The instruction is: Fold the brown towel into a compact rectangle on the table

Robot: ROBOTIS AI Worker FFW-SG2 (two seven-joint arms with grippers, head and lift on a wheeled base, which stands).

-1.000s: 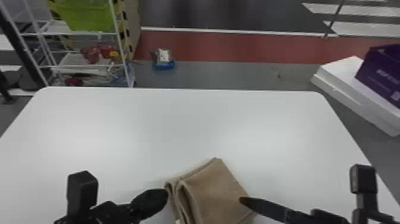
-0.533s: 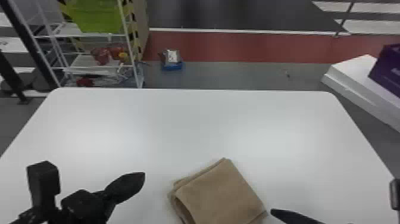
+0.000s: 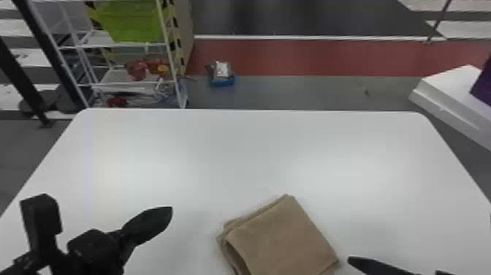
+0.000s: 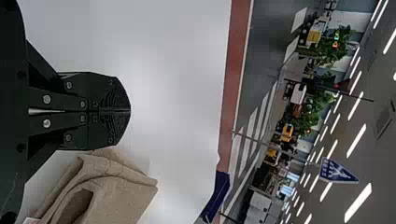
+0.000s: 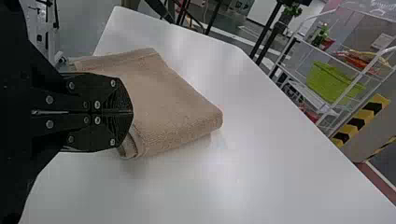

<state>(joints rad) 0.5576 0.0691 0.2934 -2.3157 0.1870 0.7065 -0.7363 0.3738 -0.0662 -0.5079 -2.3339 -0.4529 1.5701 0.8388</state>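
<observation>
Both the left gripper point(image 4: 130, 111) and right gripper point(image 5: 132, 112) have closed, empty jaws; I'd gently press the seemingly slack left fold point(image 3: 231, 250) of the brown towel point(image 3: 283, 236), without dragging.

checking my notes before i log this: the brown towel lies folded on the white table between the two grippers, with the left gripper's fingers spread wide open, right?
Not quite: the left gripper's fingers are closed together, as the left wrist view shows. The brown towel does lie folded on the white table, between it and the right gripper.
</observation>
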